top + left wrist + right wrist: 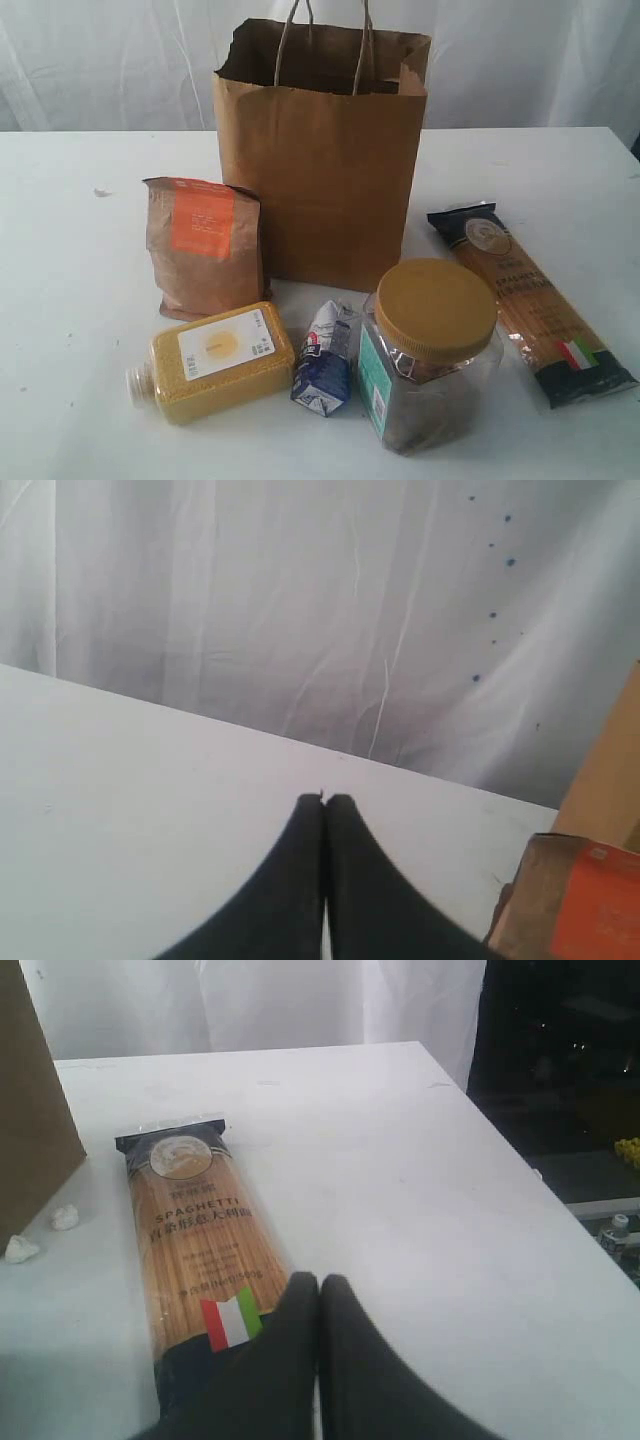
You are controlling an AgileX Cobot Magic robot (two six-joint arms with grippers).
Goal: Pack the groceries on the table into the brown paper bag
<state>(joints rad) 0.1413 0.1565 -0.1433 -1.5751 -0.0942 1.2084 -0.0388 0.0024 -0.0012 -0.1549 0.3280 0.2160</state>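
Nearest on the table (80, 300) is a row of three. The bottle (215, 360) lies on its side, long axis running left to right, cap pointing left and a little near. Just right of it the carton (325, 360), crumpled, leans between the bottle and the jar (430, 350). The jar stands upright with its yellow lid on top.

Behind the bottle the pouch (203, 250) stands upright, orange label facing near, close against the left front corner of the bag (320, 170). On the right the spaghetti (525, 300) lies flat, long axis running from far-left to near-right, flag end nearest. Its far end is close to the bag's right side.

The bag stands upright in the middle, behind everything, mouth open upward, its two handles (290, 40) sticking up. The pouch, carton and jar stand in front of it. A white curtain (100, 60) hangs behind the table.

I count one of each: bottle, carton, jar, pouch, spaghetti, bag. Two white crumbs (65, 1217) lie between the bag and the spaghetti.

The left gripper (325, 800) has its fingers pressed together, holding nothing, over bare table near the pouch. The right gripper (318, 1282) is likewise pinched closed and empty, by the spaghetti's flag end. Whether it touches the packet I cannot tell.
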